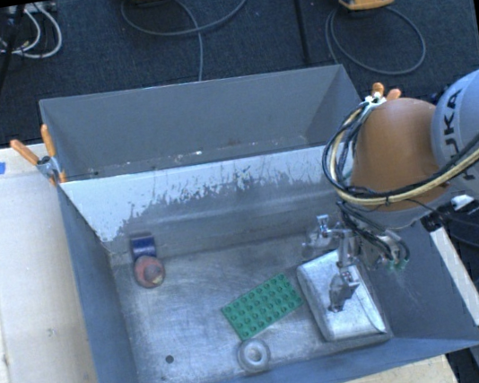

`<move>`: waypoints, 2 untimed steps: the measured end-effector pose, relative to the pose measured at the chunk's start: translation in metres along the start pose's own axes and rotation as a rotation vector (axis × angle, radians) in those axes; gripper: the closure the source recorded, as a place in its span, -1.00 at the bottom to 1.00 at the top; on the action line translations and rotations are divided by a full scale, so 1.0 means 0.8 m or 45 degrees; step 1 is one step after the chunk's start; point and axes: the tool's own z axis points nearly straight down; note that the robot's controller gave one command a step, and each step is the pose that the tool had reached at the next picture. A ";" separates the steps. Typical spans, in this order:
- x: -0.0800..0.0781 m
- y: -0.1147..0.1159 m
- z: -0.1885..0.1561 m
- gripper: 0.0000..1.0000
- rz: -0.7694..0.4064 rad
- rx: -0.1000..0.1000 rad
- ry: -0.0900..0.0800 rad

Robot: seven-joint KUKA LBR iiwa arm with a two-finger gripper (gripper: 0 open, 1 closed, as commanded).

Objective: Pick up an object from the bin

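My gripper (340,292) hangs over the bin's right side, its fingers down on a flat silvery-grey rectangular block (340,305) that lies near the front right corner. Just left of that block rests a green studded building plate (262,304), tilted. A small clear ring-shaped roll (254,354) sits in front of the green plate, near the front wall. Nothing shows between the fingers.
At the left of the bin floor stands a small blue-and-reddish round piece (147,263). The arm's orange cover and cables overhang the bin's right wall. The sloped back wall rises behind.
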 end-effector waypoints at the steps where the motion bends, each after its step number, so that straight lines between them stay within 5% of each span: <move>1: -0.049 0.097 0.081 -1.00 -0.335 0.010 -0.004; 2: -0.050 0.098 0.078 1.00 -0.336 0.009 -0.005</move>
